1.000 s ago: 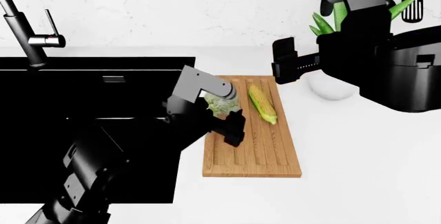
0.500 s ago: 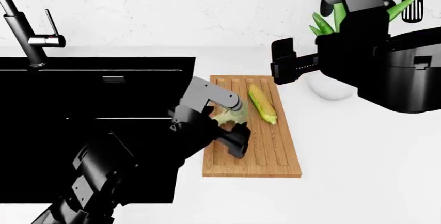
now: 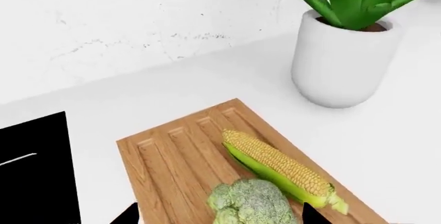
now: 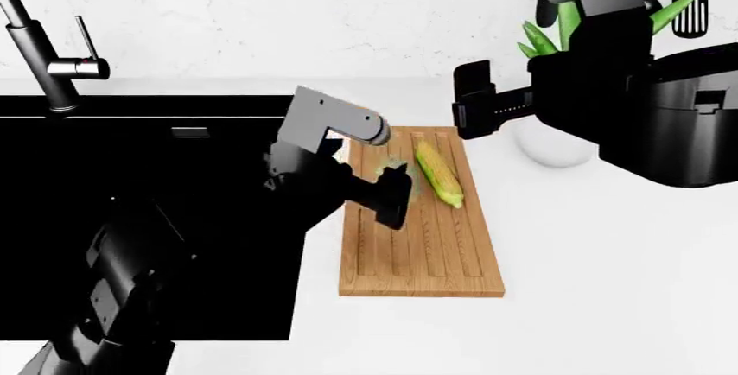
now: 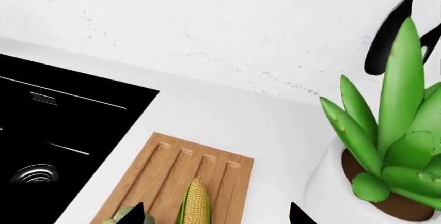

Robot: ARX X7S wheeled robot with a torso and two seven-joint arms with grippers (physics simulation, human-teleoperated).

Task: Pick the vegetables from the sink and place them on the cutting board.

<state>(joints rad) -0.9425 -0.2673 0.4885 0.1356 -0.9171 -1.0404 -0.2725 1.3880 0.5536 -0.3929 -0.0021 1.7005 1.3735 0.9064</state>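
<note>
Since half a second ago the left gripper (image 4: pixel 386 187) has risen off the broccoli floret (image 3: pixel 251 203), which now lies free on the cutting board (image 3: pixel 172 167) directly below the claw. Its fingers stand apart, one dark tip on each side of the floret, neither touching it. The corn cob (image 3: pixel 282 168) rests on the board just beside the floret, on the claw's far side from the sink (image 4: pixel 150 176). The right gripper (image 4: pixel 475 98) hangs well above the board's far end near the potted plant (image 5: pixel 386 146); it seems spread with nothing between its tips, though only those tips show.
</note>
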